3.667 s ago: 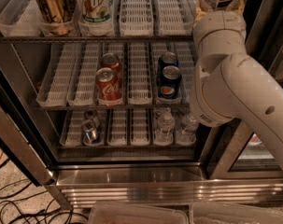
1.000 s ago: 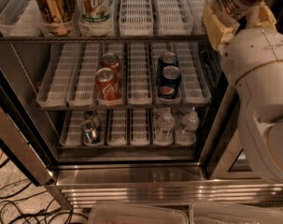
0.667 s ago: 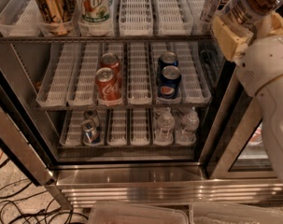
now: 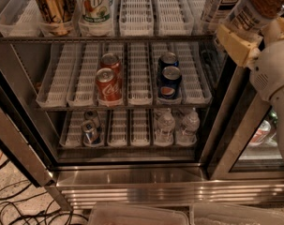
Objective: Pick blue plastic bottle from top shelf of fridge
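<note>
My gripper (image 4: 248, 32) is at the upper right, in front of the fridge's (image 4: 132, 182) right door edge. It is shut on the blue plastic bottle (image 4: 261, 3), a clear bottle of brown tea with a white-and-navy label, held tilted outside the racks. One yellowish finger (image 4: 235, 43) shows on the bottle's left side; the other is partly visible on its right. A second bottle with a like "TEA" label (image 4: 221, 1) stands at the right end of the top shelf (image 4: 141, 18).
A gold can (image 4: 50, 3) and a green-white can (image 4: 95, 3) stand on the top shelf's left. Red cola cans (image 4: 106, 81) and blue Pepsi cans (image 4: 168, 78) stand on the middle rack. Small water bottles (image 4: 176, 125) and cans (image 4: 90, 128) sit on the lower rack. Cables lie on the floor at left.
My arm has swung to the right, away from the racks, carrying the tea bottle out in front of the fridge's right edge. The cans and water bottles have not moved.
</note>
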Robot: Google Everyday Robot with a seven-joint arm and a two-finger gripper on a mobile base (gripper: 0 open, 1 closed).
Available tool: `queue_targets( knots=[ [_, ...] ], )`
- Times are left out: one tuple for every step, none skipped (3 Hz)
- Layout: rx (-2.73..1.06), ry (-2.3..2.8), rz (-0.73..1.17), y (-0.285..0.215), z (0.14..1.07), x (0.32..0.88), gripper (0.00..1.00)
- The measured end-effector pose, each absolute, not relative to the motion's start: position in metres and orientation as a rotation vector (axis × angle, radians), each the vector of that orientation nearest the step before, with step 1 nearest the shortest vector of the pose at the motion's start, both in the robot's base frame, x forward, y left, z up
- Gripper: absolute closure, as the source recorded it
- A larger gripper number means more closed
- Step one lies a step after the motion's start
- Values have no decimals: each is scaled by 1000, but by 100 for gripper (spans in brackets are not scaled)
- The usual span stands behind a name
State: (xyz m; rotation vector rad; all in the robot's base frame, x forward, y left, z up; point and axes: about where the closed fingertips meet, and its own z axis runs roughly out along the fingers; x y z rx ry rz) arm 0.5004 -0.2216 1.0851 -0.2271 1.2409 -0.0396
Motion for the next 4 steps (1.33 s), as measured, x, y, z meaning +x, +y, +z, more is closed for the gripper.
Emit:
queue_targets(
  knots=[
    [-277, 1265, 24, -203, 1067, 502, 100],
    [-348, 1336, 127, -181, 1035, 495, 100],
    [-452, 1375, 260, -143, 1014, 482, 100],
    [-554, 1391, 371, -117, 1005, 472, 100]
  ],
)
